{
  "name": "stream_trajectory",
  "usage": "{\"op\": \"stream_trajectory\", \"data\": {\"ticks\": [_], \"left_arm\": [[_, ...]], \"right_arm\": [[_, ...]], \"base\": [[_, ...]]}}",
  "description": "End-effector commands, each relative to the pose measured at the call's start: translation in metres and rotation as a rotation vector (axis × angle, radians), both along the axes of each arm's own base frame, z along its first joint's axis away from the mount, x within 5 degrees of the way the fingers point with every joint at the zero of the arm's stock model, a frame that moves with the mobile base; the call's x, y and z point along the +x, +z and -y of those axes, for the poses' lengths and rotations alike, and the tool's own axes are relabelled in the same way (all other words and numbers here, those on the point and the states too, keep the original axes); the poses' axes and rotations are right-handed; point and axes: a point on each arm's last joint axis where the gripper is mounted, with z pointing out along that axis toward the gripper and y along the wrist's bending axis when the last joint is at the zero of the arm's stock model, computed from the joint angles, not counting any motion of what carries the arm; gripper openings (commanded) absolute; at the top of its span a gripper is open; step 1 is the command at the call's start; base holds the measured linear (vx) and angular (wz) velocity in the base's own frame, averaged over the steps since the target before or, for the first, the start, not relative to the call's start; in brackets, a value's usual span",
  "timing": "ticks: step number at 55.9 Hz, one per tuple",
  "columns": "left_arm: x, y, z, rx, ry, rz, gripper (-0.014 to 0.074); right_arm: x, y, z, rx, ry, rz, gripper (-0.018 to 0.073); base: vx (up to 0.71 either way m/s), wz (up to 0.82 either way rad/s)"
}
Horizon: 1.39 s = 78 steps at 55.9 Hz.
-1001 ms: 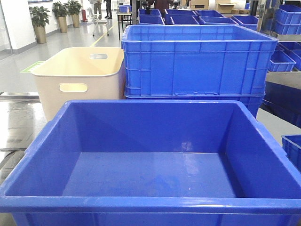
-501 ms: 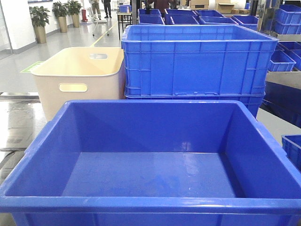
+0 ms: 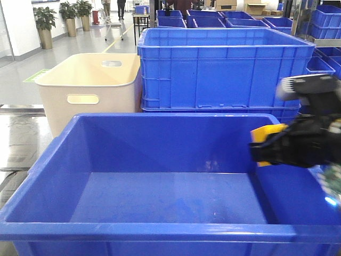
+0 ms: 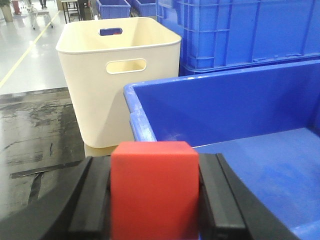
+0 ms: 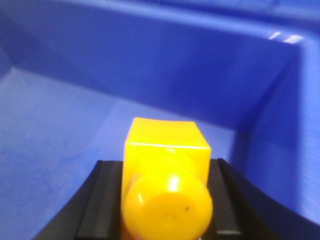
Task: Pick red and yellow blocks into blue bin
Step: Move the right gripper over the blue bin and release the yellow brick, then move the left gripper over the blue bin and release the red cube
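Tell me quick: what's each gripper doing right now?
Left gripper: closed on the red cube.
Right gripper: closed on the yellow brick, over the blue bin.

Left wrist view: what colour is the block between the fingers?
Red block, clearest in left wrist view.

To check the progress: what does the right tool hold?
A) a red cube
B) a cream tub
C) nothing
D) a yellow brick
D: in the right wrist view, the right tool is shut on the yellow brick, with the bin below it.
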Motion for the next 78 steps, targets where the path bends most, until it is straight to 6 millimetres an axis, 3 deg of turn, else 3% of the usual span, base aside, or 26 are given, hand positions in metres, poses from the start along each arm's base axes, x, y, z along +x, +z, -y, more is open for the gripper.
{"op": "stream_trajectory", "data": {"ticks": [1, 6, 13, 26, 37, 46, 52, 66, 72, 78], "left_arm": [[0.001, 0.017, -0.002, -0.035, 0.024, 0.088, 0.0002], [0.001, 0.017, -0.002, -0.034, 0.024, 0.087, 0.0002], [0.001, 0.017, -0.002, -0.032, 0.024, 0.088, 0.0002], [0.015, 0.01, 0.001, -0.046, 0.012, 0.02, 0.0002], [0.038, 0.024, 0.007, 0.002, -0.046, -0.041, 0.0002], [0.067, 0.053, 0.022, 0.006, -0.174, -0.076, 0.0002], [0.101, 0.061, 0.04, -0.001, -0.284, -0.159, 0.0002], [0.194, 0.043, 0.102, -0.003, -0.441, -0.3, 0.0002], [0.219, 0.034, 0.12, -0.011, -0.468, -0.327, 0.001], [0.232, 0.026, 0.132, -0.011, -0.49, -0.352, 0.0069]], "right_arm": [[0.027, 0.011, -0.006, 0.013, 0.012, 0.017, -0.0003], [0.047, 0.002, -0.011, -0.003, 0.036, -0.052, 0.0034], [0.059, 0.001, -0.015, -0.03, 0.08, -0.087, 0.015], [0.058, 0.01, -0.015, -0.008, 0.073, -0.035, 0.052], [0.055, 0.016, -0.014, -0.006, 0.072, -0.018, 0.0712], [0.042, 0.031, -0.012, 0.0, 0.077, 0.012, 0.0719], [0.029, 0.045, -0.011, 0.003, 0.08, 0.044, 0.069], [0.008, 0.068, -0.007, 0.012, 0.078, 0.119, 0.059], [0.007, 0.069, -0.007, 0.011, 0.08, 0.117, 0.0561], [0.006, 0.069, -0.007, 0.01, 0.082, 0.113, 0.0559]], "base": [[0.0, 0.0], [0.0, 0.0], [0.0, 0.0], [0.0, 0.0], [0.0, 0.0], [0.0, 0.0], [0.0, 0.0], [0.0, 0.0], [0.0, 0.0], [0.0, 0.0]]}}
